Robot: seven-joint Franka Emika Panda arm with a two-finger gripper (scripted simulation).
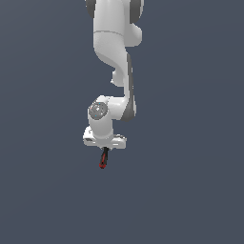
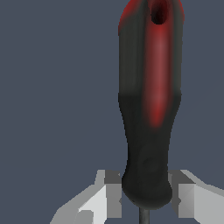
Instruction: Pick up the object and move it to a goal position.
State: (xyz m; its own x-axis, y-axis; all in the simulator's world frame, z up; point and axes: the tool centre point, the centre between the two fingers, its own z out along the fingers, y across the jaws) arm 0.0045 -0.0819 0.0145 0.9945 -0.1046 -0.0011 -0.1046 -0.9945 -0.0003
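Observation:
The screwdriver point(image 1: 103, 159) has a red-and-black handle and pokes out from under the white hand in the exterior view. In the wrist view the handle point(image 2: 148, 100) runs down the frame, and a short bit of thin dark shaft point(image 2: 143, 216) shows at its end. My gripper point(image 2: 146, 199) is shut on the screwdriver. Its grey fingers point(image 2: 109, 197) press on both sides of the black end of the handle, near the shaft. In the exterior view the gripper point(image 1: 106, 148) is mostly hidden by the hand. No goal marker shows in either view.
The white arm point(image 1: 114, 57) reaches in from the top edge of the exterior view. A plain dark blue-grey surface point(image 1: 190, 181) lies all around it.

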